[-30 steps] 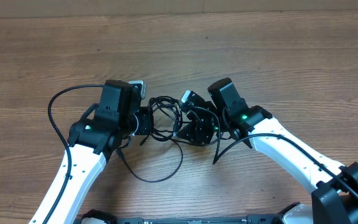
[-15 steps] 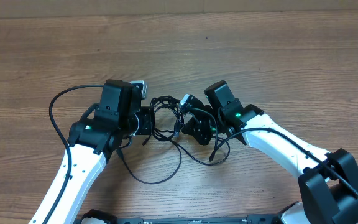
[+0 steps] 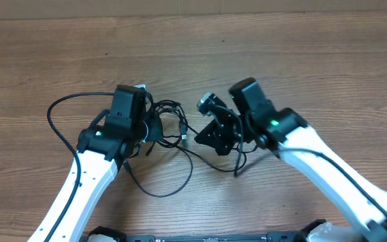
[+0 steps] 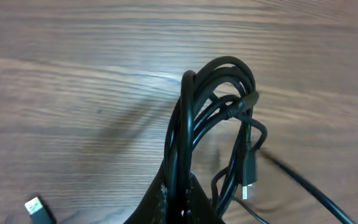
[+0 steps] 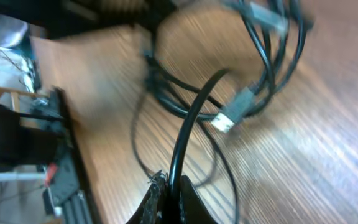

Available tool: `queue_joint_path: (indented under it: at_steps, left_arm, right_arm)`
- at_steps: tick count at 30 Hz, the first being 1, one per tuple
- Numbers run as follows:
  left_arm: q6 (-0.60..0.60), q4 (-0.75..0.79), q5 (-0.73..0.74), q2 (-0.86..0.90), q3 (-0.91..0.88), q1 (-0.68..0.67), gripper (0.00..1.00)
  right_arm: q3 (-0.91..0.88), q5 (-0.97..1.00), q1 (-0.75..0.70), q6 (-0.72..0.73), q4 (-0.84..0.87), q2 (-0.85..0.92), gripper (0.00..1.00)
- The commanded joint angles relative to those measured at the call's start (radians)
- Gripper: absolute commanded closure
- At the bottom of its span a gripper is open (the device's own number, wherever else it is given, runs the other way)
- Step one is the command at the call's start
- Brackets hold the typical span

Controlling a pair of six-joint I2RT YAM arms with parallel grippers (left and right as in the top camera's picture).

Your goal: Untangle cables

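Wood-grain table (image 3: 281,54) carries the cables (image 4: 185,118), bunched between the arms. Left gripper (image 4: 178,196) is clenched on the looped bundle; right gripper (image 5: 169,186) pinches one strand rising from its tips.

Cables (image 3: 170,124): you have thin black cords, tangled. The main bundle (image 4: 210,106) has several loops bunched together at mid-surface. A silver-tipped plug (image 4: 247,183) hangs beside the loops. One strand trails in a wide arc toward the near edge, and another (image 5: 185,143) stretches taut to the right.
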Motion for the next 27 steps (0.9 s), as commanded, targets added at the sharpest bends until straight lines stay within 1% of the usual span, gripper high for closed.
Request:
queue_joint_path:
  at_steps: [1,3,7,11,14,15,17,19,21,25,27]
  left_arm:
    - [-0.096,0.005,-0.071,0.051,0.005,0.0,0.96]
    - [-0.096,0.005,-0.069,0.082,0.005,0.0,0.96]
    - [-0.1,0.006,-0.046,0.13,0.005,0.0,0.96]
    - [-0.098,0.026,-0.037,0.137,0.006,0.0,0.96]
    - [-0.092,0.06,-0.035,0.135,0.01,0.0,0.96]
    - [-0.091,0.067,-0.031,0.132,0.014,0.0,0.96]
    - [-0.081,0.079,0.005,0.125,0.022,0.0,0.95]
    - [-0.065,0.094,0.06,0.116,0.03,0.0,0.96]
    - [-0.066,0.096,0.095,0.108,0.043,0.0,0.96]
    - [-0.085,0.092,0.146,0.084,0.056,0.0,0.96]
    - [-0.119,0.091,0.169,0.069,0.056,0.001,0.96]
  right_arm:
    - [0.032,-0.023,-0.014,0.012,-0.014,-0.134,0.96]
    - [0.032,-0.001,-0.032,0.012,-0.022,-0.19,0.96]
    - [0.032,0.113,-0.08,0.02,-0.053,-0.287,0.96]
    - [0.032,0.241,-0.111,0.077,-0.097,-0.309,0.96]
    - [0.031,0.258,-0.114,0.095,-0.147,-0.298,0.96]
    - [0.031,0.256,-0.114,0.095,-0.164,-0.293,0.94]
    - [0.031,0.256,-0.114,0.095,-0.192,-0.28,0.87]
    - [0.031,0.256,-0.114,0.095,-0.209,-0.269,0.77]
    - [0.031,0.256,-0.114,0.095,-0.213,-0.256,0.72]
    - [0.031,0.256,-0.114,0.123,-0.212,-0.233,0.53]
    - [0.031,0.256,-0.114,0.175,-0.212,-0.219,0.49]
